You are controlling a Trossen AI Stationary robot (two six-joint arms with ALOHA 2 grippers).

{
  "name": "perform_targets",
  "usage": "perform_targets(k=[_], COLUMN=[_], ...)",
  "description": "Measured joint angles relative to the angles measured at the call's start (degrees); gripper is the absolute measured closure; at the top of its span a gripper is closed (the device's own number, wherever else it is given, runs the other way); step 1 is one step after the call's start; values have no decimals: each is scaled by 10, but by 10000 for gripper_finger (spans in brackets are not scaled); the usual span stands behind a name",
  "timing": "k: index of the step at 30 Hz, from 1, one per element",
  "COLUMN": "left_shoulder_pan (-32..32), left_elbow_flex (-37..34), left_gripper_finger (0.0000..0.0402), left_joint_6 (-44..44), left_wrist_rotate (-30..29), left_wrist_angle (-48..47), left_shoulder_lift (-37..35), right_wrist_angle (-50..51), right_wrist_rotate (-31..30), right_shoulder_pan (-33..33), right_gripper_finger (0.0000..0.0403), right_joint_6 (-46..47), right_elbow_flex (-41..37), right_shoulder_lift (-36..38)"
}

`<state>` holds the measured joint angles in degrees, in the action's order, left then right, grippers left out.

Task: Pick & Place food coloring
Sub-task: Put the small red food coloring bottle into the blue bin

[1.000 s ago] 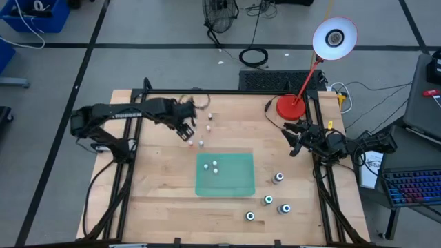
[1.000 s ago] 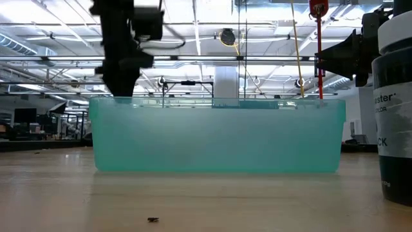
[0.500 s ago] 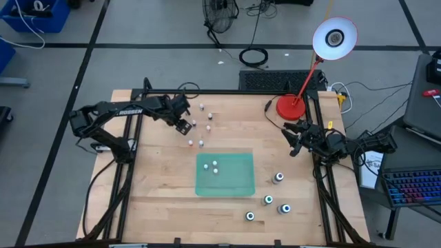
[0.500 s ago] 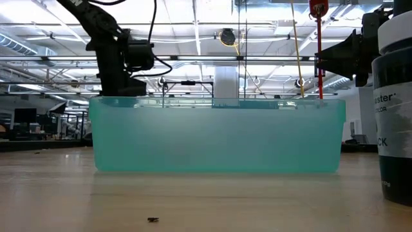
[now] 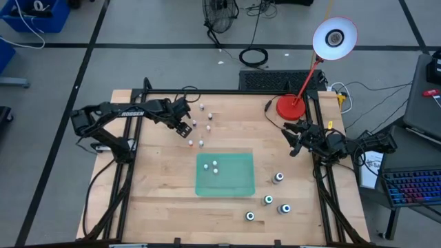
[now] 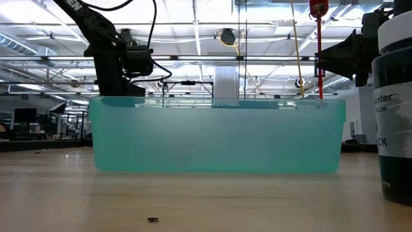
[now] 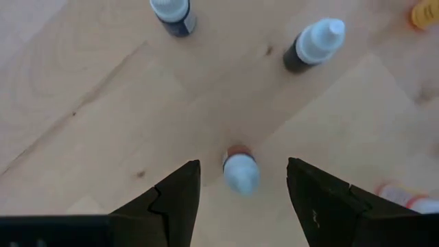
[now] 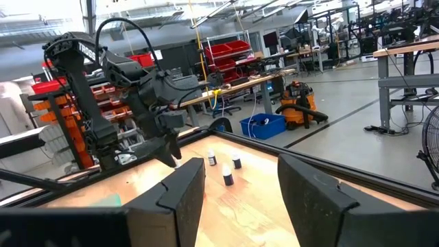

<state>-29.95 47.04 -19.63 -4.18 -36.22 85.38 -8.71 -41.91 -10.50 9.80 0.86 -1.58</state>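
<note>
The food coloring stands as small bottles on the wooden table. Several loose ones are at the far left, three are in the green tray, and several bigger ones are at the near right. My left gripper points down, open, low over the loose group. In the left wrist view its fingers stand on either side of a pale-capped bottle without touching it. My right gripper waits open at the right edge, holding nothing.
Two dark bottles and a red-and-white one stand close around my left gripper. A red desk lamp stands at the far right. In the low view the tray wall hides the table behind it; a dark bottle stands near.
My left gripper has sunk toward the table and shifted slightly toward the far left, coming down over the loose bottles. It has stayed open. No bottle has moved.
</note>
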Motion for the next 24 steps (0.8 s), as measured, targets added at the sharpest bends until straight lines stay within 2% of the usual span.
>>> perform_targets(k=[12,19,24], left_shoulder_pan=[-2,-2,-3], left_elbow_flex=[0,0,0], left_gripper_finger=[211,207,220], left_joint_6=[13,15,19], left_wrist_rotate=[11,12,13], left_wrist_angle=[25,26,25], left_shoulder_lift=[61,58,57], right_wrist_angle=[1,0,0], right_wrist_rotate=[0,0,0], right_shoulder_pan=[0,0,0], right_gripper_finger=[231,227,230], right_joint_6=[0,0,0], right_elbow_flex=[0,0,0], right_shoulder_lift=[0,0,0])
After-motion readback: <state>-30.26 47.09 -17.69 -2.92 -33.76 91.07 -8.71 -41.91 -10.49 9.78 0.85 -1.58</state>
